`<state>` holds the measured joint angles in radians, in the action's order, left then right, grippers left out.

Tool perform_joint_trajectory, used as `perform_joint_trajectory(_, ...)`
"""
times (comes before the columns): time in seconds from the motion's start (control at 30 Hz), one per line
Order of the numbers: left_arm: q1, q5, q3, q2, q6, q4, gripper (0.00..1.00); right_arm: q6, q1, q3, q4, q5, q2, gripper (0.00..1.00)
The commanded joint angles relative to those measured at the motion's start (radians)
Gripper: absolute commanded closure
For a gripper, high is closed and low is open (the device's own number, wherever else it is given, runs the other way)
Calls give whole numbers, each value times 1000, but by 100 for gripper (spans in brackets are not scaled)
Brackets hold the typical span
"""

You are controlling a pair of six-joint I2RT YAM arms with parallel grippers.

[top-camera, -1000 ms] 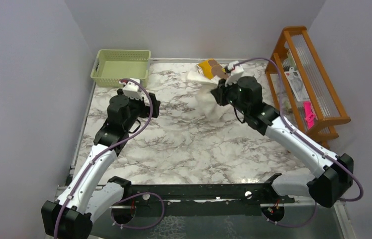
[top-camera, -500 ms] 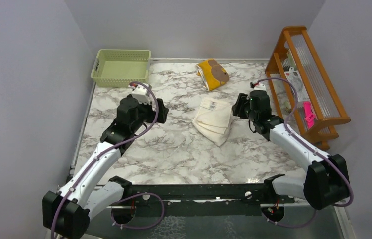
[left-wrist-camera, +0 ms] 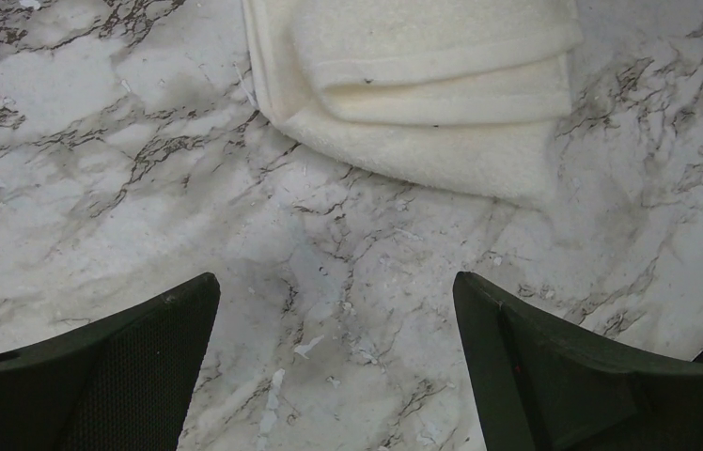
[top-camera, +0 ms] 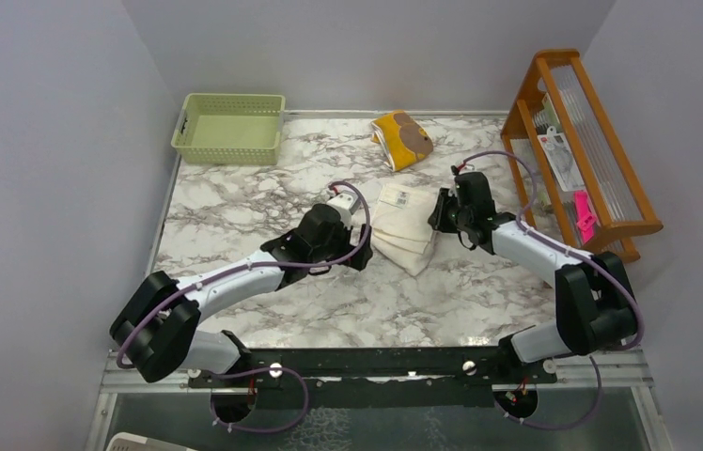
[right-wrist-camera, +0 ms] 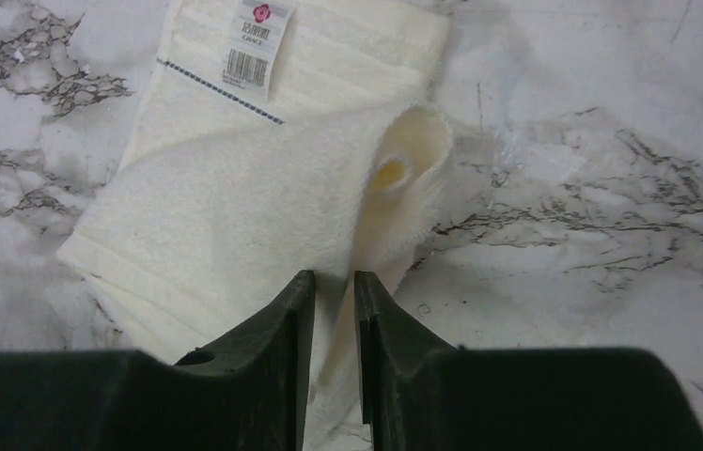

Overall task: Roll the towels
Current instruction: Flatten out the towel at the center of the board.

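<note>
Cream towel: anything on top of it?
Its own barcode label, a curled-over fold, and the right gripper closed on its edge. Whatever lies under the cream towel is hidden.

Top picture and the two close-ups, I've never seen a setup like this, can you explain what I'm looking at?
Two robot arms sit on a marble table. The wide picture looks down from above and behind them; each close-up comes from a camera on one wrist, so the black prongs are that arm's own fingers. On the table: a folded cream towel, a yellow towel and a green basket; a wooden rack stands at the right. The left gripper is open and empty beside the cream towel; the right gripper appears to pinch that towel's curled edge.
</note>
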<state>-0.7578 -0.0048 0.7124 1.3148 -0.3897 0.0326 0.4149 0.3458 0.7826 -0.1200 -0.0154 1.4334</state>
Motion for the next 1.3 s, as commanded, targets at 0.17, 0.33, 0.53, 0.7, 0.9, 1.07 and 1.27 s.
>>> perform_joint_trajectory(0.17, 2, -174, -7, -101, -2, 66, 1, 11, 23, 67, 55, 225, 77, 99)
perform_joint_trajectory(0.33, 109, -183, -10, -272, 12, -15, 1, 5, 82, 195, -1, 238, -21, 99)
perform_joint_trajectory(0.53, 250, -118, 36, -443, 55, -140, 1, -13, 121, 372, -50, 271, -105, 99)
perform_joint_trajectory(0.7, 258, -33, 100, -479, 149, -190, 1, -88, 330, 588, -121, 149, -20, 99)
perform_joint_trajectory(0.9, 258, -103, 122, -563, 188, -202, 1, -100, 487, 876, -109, 165, 161, 99)
perform_joint_trajectory(1.07, 258, -183, 172, -640, 213, -257, 1, -131, 554, 1067, -96, 167, 243, 99)
perform_joint_trajectory(1.27, 258, -228, 178, -666, 228, -273, 1, -133, 555, 1119, -95, 190, 261, 99)
